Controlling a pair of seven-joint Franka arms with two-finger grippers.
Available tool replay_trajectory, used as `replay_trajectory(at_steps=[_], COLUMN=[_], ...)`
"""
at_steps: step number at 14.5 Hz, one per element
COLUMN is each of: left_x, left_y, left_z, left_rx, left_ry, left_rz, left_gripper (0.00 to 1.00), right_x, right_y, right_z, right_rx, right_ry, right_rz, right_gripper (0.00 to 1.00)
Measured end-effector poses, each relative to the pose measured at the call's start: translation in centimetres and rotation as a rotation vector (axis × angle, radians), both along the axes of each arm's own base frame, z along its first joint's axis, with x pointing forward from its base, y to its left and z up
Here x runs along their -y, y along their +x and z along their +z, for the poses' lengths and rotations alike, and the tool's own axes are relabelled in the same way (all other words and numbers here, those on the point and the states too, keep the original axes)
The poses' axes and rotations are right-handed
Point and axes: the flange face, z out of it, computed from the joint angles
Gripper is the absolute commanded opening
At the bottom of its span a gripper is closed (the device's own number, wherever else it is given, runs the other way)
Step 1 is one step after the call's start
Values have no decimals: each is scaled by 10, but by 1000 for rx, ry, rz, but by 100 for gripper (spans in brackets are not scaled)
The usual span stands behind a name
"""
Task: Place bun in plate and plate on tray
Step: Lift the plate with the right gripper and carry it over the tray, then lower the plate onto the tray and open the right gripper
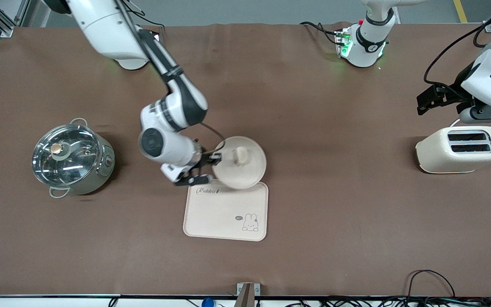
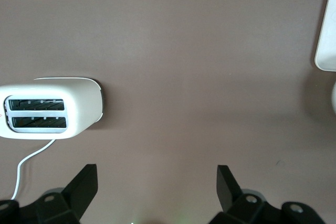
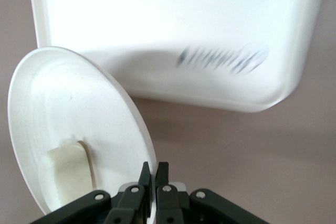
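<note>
My right gripper [image 1: 215,160] is shut on the rim of the round cream plate [image 1: 245,172], at the side toward the right arm's end. The bun [image 1: 241,155] lies in the plate. The plate is held just above the table, and its nearer edge overlaps the tray's [image 1: 224,213] edge farthest from the front camera. In the right wrist view the fingers [image 3: 163,174] pinch the plate's rim [image 3: 79,98], with the bun [image 3: 65,174] inside and the tray [image 3: 184,24] close by. My left gripper [image 1: 431,100] is open and waits above the table by the toaster.
A steel pot with a glass lid [image 1: 71,157] stands toward the right arm's end. A cream toaster [image 1: 460,149] stands toward the left arm's end and shows in the left wrist view [image 2: 47,108], beyond the left-hand finger.
</note>
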Motion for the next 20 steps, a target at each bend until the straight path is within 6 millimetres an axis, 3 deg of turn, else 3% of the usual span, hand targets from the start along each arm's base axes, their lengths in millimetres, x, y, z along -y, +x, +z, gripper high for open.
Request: replay_trajectory(at_steps=[2, 4, 8, 10, 11, 13, 14, 15, 18, 20], left_x=[-1, -2, -5, -6, -6, -6, -6, -6, -6, -6], left_y=[0, 0, 4, 6, 6, 7, 7, 7, 8, 8], left_z=[0, -1, -7, -11, -12, -12, -13, -13, -14, -14], left_rx=[0, -1, -14, -19, -20, -20, -20, -21, -23, -23], left_ry=[0, 0, 0, 0, -1, -1, -1, -1, -1, -1], left_rz=[2, 4, 9, 10, 10, 10, 10, 10, 10, 10], left_gripper=[100, 100, 100, 100, 100, 100, 100, 100, 100, 100], right_x=[44, 67, 45, 36, 33, 31, 31, 32, 35, 41], right_y=[28, 44, 52, 59, 66, 79, 83, 86, 94, 104], right_z=[8, 0, -58, -75, -77, -75, -74, -72, -59, -38], right_rx=[27, 38, 114, 128, 136, 157, 164, 169, 195, 236], right_ry=[12, 13, 17, 32, 39, 52, 57, 59, 69, 64], right_rz=[-48, -81, -115, -143, -154, -167, -171, -174, -178, -170], right_gripper=[1, 1, 1, 1, 6, 71, 93, 100, 100, 100])
